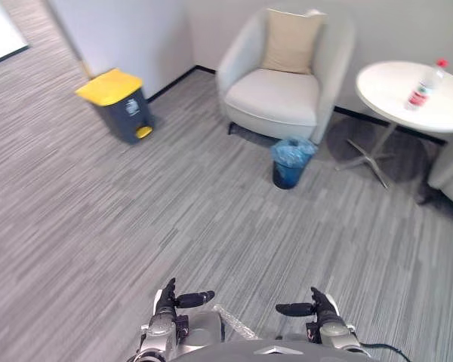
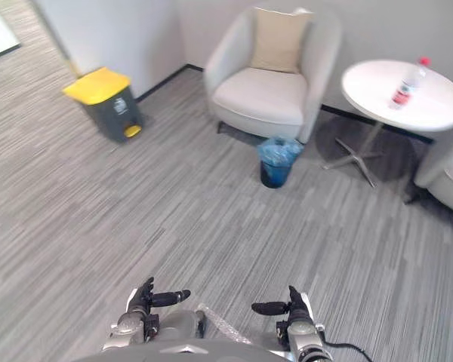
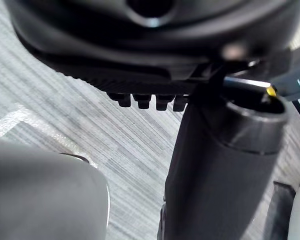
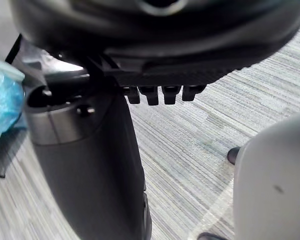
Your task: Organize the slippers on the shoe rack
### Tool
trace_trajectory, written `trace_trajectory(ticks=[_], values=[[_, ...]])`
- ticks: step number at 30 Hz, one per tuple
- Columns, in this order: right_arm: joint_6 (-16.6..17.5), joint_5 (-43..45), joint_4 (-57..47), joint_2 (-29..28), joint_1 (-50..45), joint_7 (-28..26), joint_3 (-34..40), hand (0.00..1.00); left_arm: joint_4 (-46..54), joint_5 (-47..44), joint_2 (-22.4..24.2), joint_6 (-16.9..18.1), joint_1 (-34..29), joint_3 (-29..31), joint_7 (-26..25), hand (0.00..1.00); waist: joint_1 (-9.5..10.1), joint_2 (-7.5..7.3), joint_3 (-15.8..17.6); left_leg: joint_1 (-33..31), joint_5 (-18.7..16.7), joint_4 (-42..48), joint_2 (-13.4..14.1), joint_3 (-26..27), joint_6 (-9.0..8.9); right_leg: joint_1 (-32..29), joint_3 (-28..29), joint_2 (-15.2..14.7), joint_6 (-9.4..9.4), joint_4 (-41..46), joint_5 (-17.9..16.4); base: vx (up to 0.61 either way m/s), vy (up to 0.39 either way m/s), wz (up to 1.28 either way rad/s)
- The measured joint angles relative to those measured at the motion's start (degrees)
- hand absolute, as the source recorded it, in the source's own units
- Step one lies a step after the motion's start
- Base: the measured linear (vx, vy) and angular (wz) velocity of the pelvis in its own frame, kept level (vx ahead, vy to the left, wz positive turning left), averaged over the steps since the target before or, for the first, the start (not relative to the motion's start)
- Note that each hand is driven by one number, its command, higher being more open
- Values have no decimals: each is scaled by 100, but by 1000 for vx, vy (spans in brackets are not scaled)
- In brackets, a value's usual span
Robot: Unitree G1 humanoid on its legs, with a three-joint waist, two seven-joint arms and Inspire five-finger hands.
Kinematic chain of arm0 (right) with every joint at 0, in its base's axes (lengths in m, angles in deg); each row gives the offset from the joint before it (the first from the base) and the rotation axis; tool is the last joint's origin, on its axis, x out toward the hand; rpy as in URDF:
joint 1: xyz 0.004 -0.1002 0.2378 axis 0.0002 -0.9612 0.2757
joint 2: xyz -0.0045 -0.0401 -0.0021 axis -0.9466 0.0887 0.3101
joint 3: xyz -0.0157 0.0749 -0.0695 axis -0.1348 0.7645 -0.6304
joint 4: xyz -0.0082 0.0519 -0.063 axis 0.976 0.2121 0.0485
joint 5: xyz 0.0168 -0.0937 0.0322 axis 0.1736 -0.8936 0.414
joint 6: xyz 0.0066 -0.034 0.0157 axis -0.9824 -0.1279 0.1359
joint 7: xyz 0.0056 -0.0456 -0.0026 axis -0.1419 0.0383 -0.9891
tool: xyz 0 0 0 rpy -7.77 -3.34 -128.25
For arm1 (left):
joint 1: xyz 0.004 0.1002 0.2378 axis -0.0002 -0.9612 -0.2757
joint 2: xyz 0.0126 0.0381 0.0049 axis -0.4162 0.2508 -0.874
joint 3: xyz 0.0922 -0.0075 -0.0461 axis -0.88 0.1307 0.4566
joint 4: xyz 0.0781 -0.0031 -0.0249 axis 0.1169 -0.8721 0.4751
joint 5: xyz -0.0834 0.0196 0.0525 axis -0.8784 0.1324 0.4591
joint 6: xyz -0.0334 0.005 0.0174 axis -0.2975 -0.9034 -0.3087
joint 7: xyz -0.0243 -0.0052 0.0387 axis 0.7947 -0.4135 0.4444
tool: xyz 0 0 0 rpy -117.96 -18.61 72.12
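Low at the near edge, the dark left hand and the dark right hand hover level above the grey striped carpet. Their thumbs point toward each other, and the fingers are relaxed and empty. Beyond stand one yellow-lidded dark grey pedal bin, one blue-lined waste basket, one pale grey armchair with one beige cushion, and one round white table bearing one clear plastic bottle.
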Motion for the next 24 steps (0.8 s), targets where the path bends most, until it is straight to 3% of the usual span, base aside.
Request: trace_trajectory(ticks=[2, 5, 13, 18, 20, 21, 22, 23, 24], values=[[-4, -7, -51, -88, -59, 0, 49, 100, 22, -53, -9, -15, -1, 30, 0, 100, 44, -127, -34, 187, -70, -30, -49, 337, 135, -76, 47, -127, 87, 221, -122, 210, 155, -66], [26, 7, -135, -149, -180, -1, 170, 100, -30, -42, -22, -97, -30, -64, 28, 100, -7, -173, -137, 534, -67, -312, -116, 466, 140, -52, 58, -193, 94, 285, -126, 188, 66, -39], [19, 220, -72, -172, -354, 6, 503, 100, -75, -45, 36, -123, -184, -82, 52, 100, -10, -79, -418, 1225, -41, -635, 66, 927, 134, 44, 345, 2, 122, 546, -148, 166, -41, -42], [18, 234, 82, -147, -355, 15, 515, 100, -190, -50, -3, -123, -214, -179, 55, 100, -12, -99, -616, 1326, 3, -433, 158, 1198, 62, 116, 344, 25, 107, 287, -98, 150, -61, -55], [20, 233, 99, -165, -323, 19, 519, 100, -197, -48, -50, -121, -205, -163, 64, 100, 9, -185, -585, 1079, 56, 248, 141, 1164, 135, 221, 370, -95, 80, 251, -58, 92, 12, -37], [-1, 230, 223, -186, -276, 32, 546, 100, -176, -50, -141, -62, -215, -186, 71, 100, 21, -362, -575, 971, -409, -472, -163, 902, 155, 310, 413, -347, 92, 176, -52, 59, 5, -13], [2, 275, 225, -117, -272, 35, 579, 100, -174, -48, -108, -44, -224, -252, 49, 100, -40, -226, -613, 1070, 295, -1502, -167, 698, 227, 294, 281, -274, 136, 171, -24, 38, 5, -10], [-2, 277, 325, -45, -252, 31, 645, 100, -177, -142, -78, -42, -236, -255, 68, 100, -29, -168, -572, 1083, 932, -1646, -78, 713, 176, 327, 224, -224, 187, 199, -36, 54, 23, -4], [2, 296, 319, -112, -287, 15, 661, 100, -163, -177, -97, -70, -233, -243, 45, 100, 5, -183, -613, 1072, 981, -1602, -46, 725, 178, 325, 79, -224, 282, 168, 55, 68, 38, -13]])
